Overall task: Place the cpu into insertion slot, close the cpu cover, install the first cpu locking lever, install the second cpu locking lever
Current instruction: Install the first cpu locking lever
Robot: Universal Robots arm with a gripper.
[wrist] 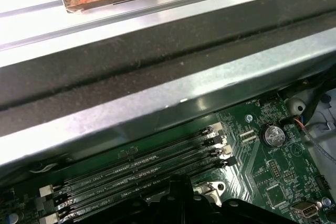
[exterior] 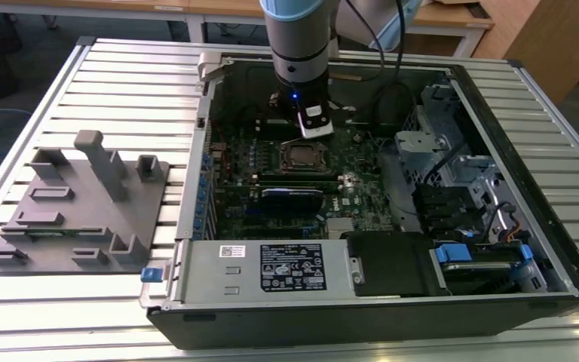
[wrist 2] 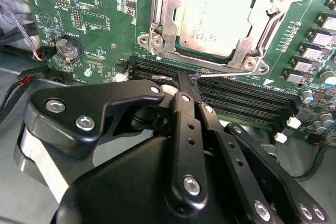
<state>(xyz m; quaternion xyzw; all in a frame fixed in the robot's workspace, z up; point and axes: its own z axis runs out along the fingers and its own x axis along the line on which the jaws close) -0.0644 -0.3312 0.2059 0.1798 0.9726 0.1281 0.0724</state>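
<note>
The cpu already lies in the insertion slot with the cpu cover shut down around it, so the work looks to be at the locking levers: the jaws are pressed together, tips at a thin wire lever running along the socket edge just ahead. The next move would likely call for a careful push on that lever. In the exterior view the arm drops steeply into the open computer case on the slatted counter, its wrist just behind the socket.
</note>
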